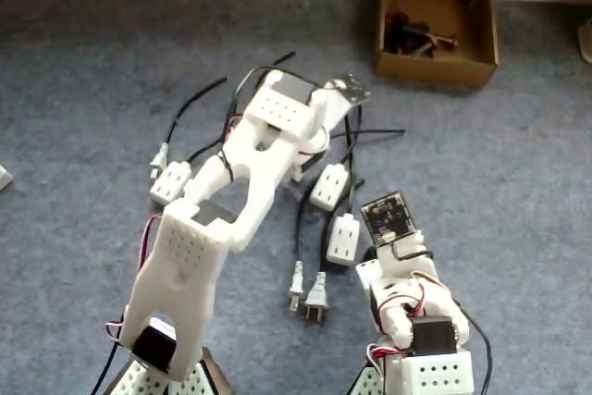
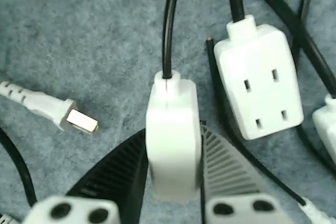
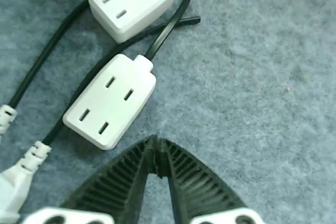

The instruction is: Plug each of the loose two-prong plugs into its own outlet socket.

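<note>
Holding arm: my left arm [image 1: 250, 168] lies stretched long from the near edge out over the tangle of cords, with the wrist tipped down.
Left jaws: the left gripper [image 2: 173, 134] is clamped on the held socket [image 2: 173, 153], a white block turned on its edge with its black cord running away from the tips.
Folded arm: my right arm [image 1: 412, 307] sits bunched close to its base, wrist pointing down at the floor [image 1: 92, 90], which is covered in grey carpet.
Right jaws: the right gripper [image 3: 156, 145] is pressed together with nothing in it, its tips just short of the nearest socket [image 3: 110, 100].
Sockets: I count four. They are the held one, the nearest one, a second socket [image 1: 328, 187] just beyond it, and a third socket [image 1: 171, 182] on the outer side of my left arm.
Plugs: I count four, all loose. The first plug [image 1: 296, 286] and second plug [image 1: 316, 298] lie side by side, and the third plug [image 1: 159, 156] lies just beside the third socket.
Box: one cardboard box [image 1: 435, 55] sits at the far edge.
</note>
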Robot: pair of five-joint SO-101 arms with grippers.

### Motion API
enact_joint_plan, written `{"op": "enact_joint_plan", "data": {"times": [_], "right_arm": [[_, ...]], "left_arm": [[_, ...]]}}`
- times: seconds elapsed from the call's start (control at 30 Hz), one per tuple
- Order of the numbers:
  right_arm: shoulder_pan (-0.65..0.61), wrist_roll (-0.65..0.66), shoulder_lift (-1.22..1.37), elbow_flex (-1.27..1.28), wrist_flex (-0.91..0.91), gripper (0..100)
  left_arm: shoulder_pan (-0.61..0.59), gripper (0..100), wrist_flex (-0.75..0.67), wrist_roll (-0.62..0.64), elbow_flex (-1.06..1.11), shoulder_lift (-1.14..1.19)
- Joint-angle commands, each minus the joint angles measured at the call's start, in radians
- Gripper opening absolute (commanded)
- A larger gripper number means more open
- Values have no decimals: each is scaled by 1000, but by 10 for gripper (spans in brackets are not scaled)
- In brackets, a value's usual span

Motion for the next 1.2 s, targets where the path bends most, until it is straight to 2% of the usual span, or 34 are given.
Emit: {"op": "enact_joint_plan", "data": {"times": [0.0,0.2,0.43,0.6,0.87,1.17], "right_arm": [[-8,11,-12,-5,-21,6],[-8,11,-12,-5,-21,6],[-8,11,-12,-5,-21,6],[-8,11,-12,-4,-21,6],[-8,11,-12,10,-21,6],[-8,11,-12,13,-21,6]], "left_arm": [[12,13,-3,9,-7,-18],[8,145,-3,9,-5,-16],[8,197,-3,9,-5,-16],[-7,203,-3,9,-10,-24],[-116,203,-11,5,-12,-24],[-185,203,-8,2,-84,-19]]}}
